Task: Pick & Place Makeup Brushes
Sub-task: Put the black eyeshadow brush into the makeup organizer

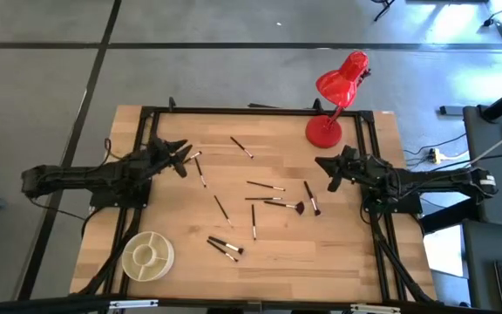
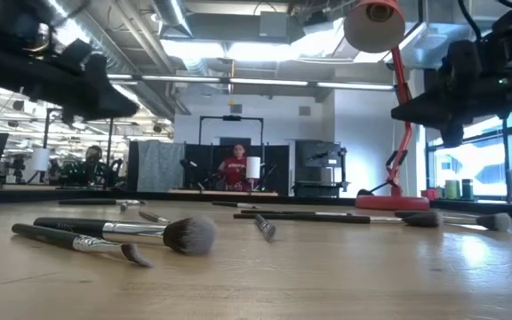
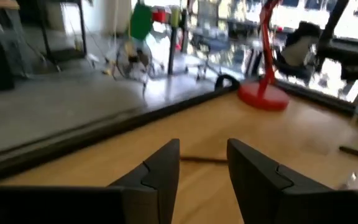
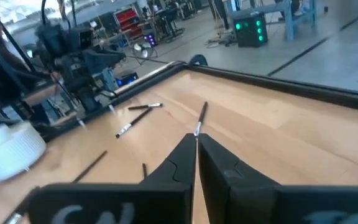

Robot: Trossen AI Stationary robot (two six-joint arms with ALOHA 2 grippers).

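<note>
Seen from above, the makeup brushes (image 1: 267,196) lie scattered across the middle of a pale wooden table (image 1: 356,253), most of them gathered in the centre and lower centre of the frame, with one fan-tipped brush (image 1: 284,205) right of centre and a single brush (image 1: 241,146) lying apart toward the upper middle. The left gripper (image 1: 184,158) hangs over the left-centre of the table just beside two brushes, its fingers (image 3: 160,174) parted with a dark brush handle on the table showing between them and nothing in their hold. The right gripper (image 1: 328,166) hovers at the right-centre of the frame, near a brush (image 1: 311,199) lying just below it, its fingers (image 4: 219,163) pressed together and empty. A red desk lamp (image 1: 336,98) stands at the upper right edge of the table, and a round white divided tray (image 1: 147,255) sits at the lower left corner. From table height, a fluffy-tipped brush (image 2: 123,231) rests in the left foreground, and what appears to be a person in red (image 2: 235,167) is seated far back in the room
</note>
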